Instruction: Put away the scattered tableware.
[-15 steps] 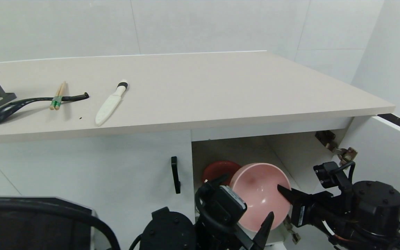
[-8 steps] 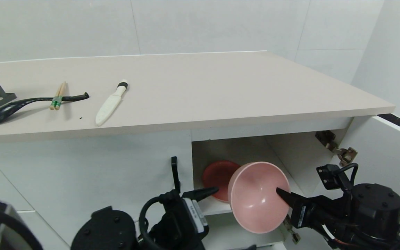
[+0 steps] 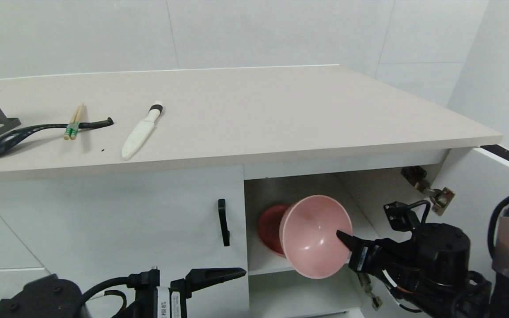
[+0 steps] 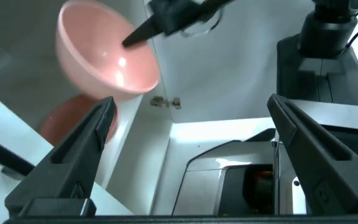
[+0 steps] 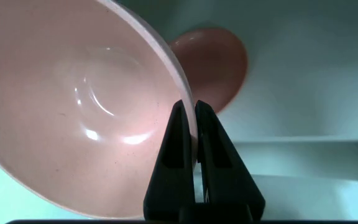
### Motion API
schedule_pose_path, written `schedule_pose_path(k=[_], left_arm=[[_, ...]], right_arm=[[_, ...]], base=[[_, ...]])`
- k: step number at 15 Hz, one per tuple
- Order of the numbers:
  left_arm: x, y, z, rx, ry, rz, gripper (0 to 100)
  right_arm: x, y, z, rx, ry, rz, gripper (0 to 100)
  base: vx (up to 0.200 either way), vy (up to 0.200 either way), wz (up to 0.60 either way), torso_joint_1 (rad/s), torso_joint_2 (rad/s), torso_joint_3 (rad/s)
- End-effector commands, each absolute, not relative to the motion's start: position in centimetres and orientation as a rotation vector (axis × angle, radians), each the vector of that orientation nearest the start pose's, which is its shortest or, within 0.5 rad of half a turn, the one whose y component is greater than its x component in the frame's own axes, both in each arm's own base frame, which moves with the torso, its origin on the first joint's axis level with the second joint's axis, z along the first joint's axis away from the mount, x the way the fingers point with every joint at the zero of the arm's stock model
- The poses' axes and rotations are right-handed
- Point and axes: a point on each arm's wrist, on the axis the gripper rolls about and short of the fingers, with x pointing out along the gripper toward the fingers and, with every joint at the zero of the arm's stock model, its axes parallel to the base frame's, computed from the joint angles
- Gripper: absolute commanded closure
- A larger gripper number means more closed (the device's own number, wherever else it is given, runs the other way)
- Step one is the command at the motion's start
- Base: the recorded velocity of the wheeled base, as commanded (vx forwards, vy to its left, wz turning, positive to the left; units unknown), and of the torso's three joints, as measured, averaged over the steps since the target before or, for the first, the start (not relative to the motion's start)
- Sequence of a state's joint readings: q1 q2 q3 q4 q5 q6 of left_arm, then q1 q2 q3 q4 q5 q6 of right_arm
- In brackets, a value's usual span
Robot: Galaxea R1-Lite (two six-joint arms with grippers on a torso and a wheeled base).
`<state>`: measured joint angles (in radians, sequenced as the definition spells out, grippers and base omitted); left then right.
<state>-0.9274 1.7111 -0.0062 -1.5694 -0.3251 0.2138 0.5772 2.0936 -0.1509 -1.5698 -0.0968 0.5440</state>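
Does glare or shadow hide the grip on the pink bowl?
No. Head view: one small glint inside the round pink bowl; the right end effector holds its rim in plain sight. Right wrist view: a few glints in the hollow, clamped rim unhidden. Left wrist view: one glint, clear of the grip.

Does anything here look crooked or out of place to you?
Yes. The pink plastic bowl hangs tipped on its side at the open cupboard, pinched by its rim in the right arm's shut jaws. On the beige countertop, wooden chopsticks lie crossed over the black spoon's handle, beside a loose white knife.
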Motion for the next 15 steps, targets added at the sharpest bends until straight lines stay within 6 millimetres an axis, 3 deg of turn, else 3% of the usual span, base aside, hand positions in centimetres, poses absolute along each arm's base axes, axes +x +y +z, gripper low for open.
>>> schedule_pose_path(k=[1, 7, 10, 13, 15], left_arm=[[10.9, -15.5, 10.5, 0.22, -0.023, -1.25, 0], [11.9, -14.6, 10.8, 0.258, -0.055, -1.173, 0], [12.2, -12.7, 12.6, 0.224, -0.14, -1.073, 0], [10.6, -11.5, 15.0, 0.127, -0.248, -1.079, 0], [10.5, -11.2, 15.3, 0.113, -0.265, -1.07, 0]], right_arm=[[22.4, 14.8, 1.0, 0.377, 0.517, 0.365, 100], [25.1, 15.3, -1.8, 0.325, 0.524, 0.35, 100], [26.5, 14.8, -2.3, 0.297, 0.508, 0.373, 100], [27.9, 14.9, -2.5, 0.289, 0.477, 0.396, 100], [29.1, 14.8, -2.8, 0.269, 0.445, 0.394, 100]], base=[[0.0, 0.0, 0.0, 0.0, 0.0, 0.0], [0.0, 0.0, 0.0, 0.0, 0.0, 0.0], [0.0, 0.0, 0.0, 0.0, 0.0, 0.0], [0.0, 0.0, 0.0, 0.0, 0.0, 0.0], [0.0, 0.0, 0.0, 0.0, 0.0, 0.0]])
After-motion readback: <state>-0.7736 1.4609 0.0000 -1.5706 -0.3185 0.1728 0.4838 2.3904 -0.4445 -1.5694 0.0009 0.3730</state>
